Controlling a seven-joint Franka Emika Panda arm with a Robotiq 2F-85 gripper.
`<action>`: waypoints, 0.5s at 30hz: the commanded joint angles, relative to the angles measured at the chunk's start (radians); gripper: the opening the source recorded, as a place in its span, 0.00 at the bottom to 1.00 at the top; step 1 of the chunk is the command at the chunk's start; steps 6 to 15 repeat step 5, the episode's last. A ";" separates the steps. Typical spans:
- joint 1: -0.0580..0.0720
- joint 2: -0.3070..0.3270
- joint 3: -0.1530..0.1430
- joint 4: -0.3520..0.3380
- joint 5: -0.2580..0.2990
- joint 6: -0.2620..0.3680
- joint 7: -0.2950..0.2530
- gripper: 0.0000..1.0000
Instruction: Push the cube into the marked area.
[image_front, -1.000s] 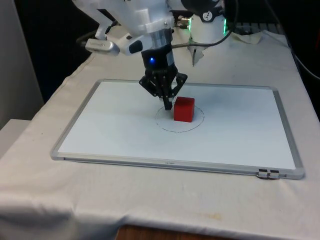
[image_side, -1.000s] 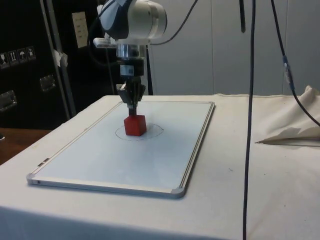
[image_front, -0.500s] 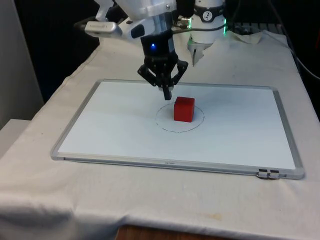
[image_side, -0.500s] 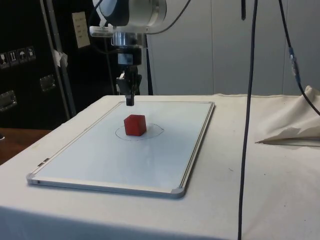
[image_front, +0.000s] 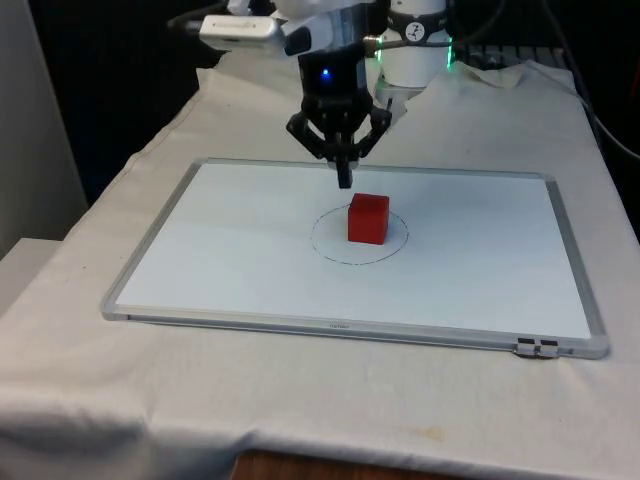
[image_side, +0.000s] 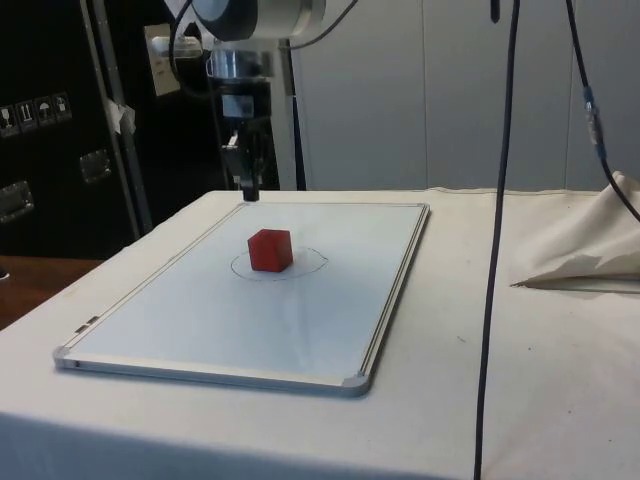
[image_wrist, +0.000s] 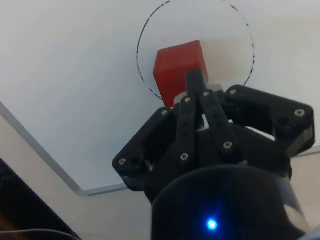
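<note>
Red cube (image_front: 368, 218) seated inside the drawn circle (image_front: 327, 247) on the whiteboard (image_front: 230, 260), toward the circle's far edge. Gripper (image_front: 345, 181) raised clear above the board, just in front of the cube, no contact. Fingers pressed together, holding nothing. Whiteboard flat on white cloth (image_front: 150, 400).

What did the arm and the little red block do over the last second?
The pincer lifted off the table and drew back from the red cube, towards the whiteboard's near edge, fingers shut together throughout. It took hold of nothing. The cube stayed put inside the drawn circle.
</note>
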 joint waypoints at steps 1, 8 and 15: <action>0.012 -0.004 -0.009 -0.004 -0.017 0.008 0.016 0.00; 0.008 -0.010 0.005 0.000 -0.043 0.002 0.037 0.00; 0.008 -0.010 0.005 0.000 -0.043 0.002 0.037 0.00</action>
